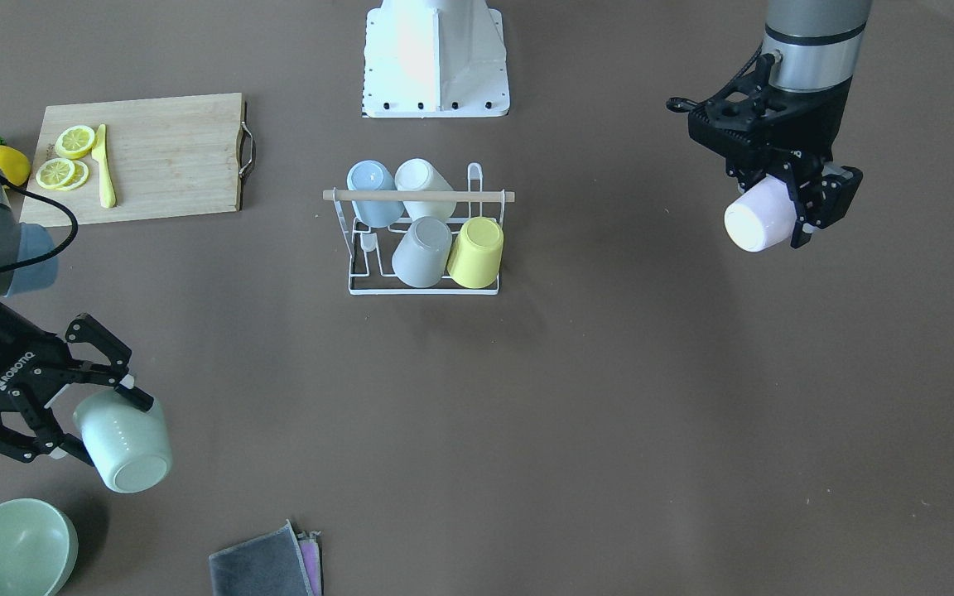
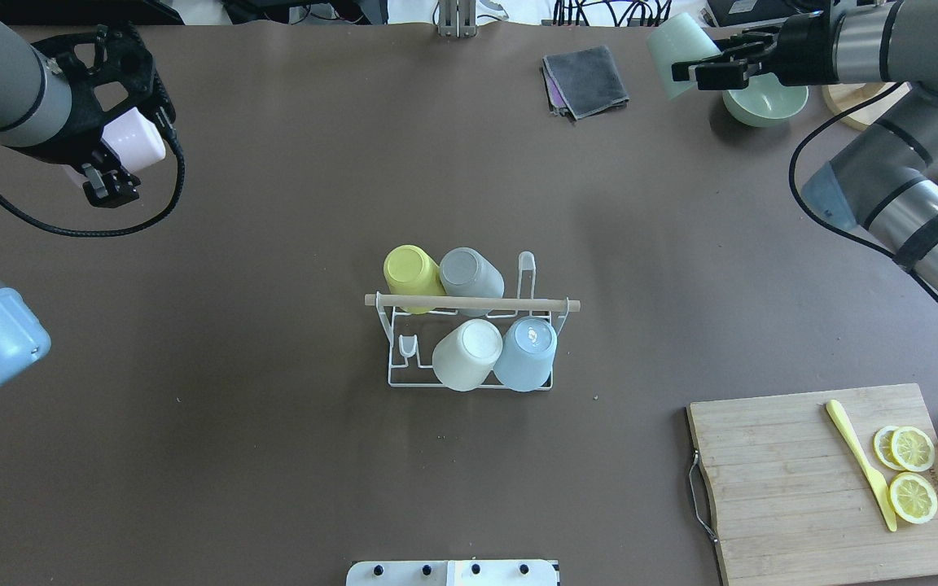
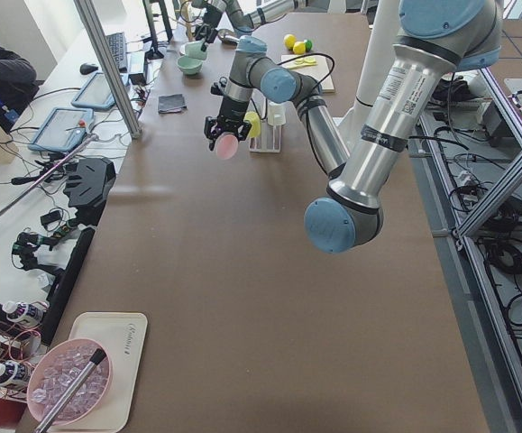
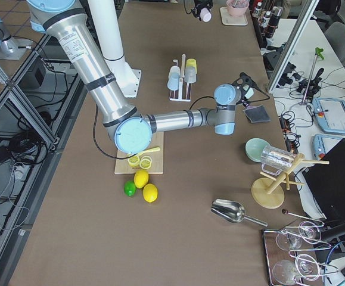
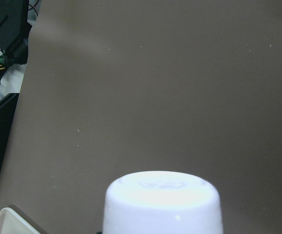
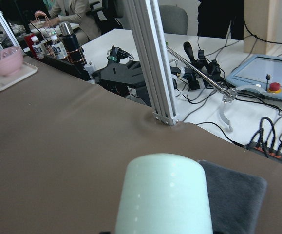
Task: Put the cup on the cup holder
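The white wire cup holder [image 1: 421, 196] with a wooden rod stands at the table's middle, also in the overhead view [image 2: 469, 303]. It holds several upturned cups: blue, white, grey, yellow. My left gripper [image 1: 778, 217] is shut on a pale pink cup [image 1: 757, 219], held above the table far to the holder's side; it also shows in the overhead view [image 2: 135, 138] and the left wrist view [image 5: 163, 204]. My right gripper [image 1: 104, 426] is shut on a mint green cup [image 1: 129, 443], seen in the overhead view [image 2: 675, 55] and the right wrist view [image 6: 164, 195].
A wooden cutting board [image 1: 162, 157] carries lemon slices and a yellow knife, with a lemon [image 1: 10, 164] beside it. A mint bowl [image 1: 9, 550] and a folded grey cloth [image 1: 266, 567] lie near my right gripper. The robot base [image 1: 436, 58] is behind the holder.
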`<state>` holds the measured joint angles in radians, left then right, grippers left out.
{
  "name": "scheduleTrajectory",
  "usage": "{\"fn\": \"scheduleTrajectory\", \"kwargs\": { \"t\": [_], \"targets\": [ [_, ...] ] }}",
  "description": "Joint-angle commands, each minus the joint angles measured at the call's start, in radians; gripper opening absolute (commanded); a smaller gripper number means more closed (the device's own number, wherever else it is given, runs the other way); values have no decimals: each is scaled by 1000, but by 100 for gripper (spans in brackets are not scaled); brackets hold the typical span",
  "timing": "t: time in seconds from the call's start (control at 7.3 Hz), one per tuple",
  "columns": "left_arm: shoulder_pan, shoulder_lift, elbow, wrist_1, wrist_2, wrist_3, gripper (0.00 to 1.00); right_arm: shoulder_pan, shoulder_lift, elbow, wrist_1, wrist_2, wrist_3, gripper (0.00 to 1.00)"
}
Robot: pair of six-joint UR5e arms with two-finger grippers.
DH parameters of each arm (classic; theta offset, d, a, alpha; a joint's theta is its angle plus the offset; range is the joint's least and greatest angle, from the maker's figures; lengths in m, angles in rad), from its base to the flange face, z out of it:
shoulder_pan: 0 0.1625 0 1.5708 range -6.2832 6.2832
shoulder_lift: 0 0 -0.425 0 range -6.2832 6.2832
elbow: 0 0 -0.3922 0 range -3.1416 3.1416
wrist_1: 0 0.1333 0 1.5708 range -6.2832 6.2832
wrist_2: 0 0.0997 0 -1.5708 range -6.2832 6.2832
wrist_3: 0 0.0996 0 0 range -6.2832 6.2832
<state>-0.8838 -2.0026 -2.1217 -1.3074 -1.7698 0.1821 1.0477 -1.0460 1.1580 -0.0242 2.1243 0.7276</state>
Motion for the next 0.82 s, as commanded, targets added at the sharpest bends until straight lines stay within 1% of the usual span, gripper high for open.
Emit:
{"fn": "scheduleTrajectory", "kwargs": {
  "t": [0.0,0.14,0.27,0.41,0.55,0.68],
  "targets": [
    [0,37,14,-241,-49,-102,50,-136,7,8,162,-105,36,31],
    [0,45,26,-356,-54,-160,50,-159,41,9,187,-109,24,32],
    [2,42,11,-451,-53,-215,49,-181,58,14,225,-92,-12,31],
    [9,44,28,-592,-46,-255,50,-192,70,14,249,-75,-108,31],
    [14,44,23,-706,-45,-262,50,-228,72,20,251,-75,-229,31],
    [43,44,25,-824,-45,-279,50,-239,70,32,253,-76,-287,31]
  ]
}}
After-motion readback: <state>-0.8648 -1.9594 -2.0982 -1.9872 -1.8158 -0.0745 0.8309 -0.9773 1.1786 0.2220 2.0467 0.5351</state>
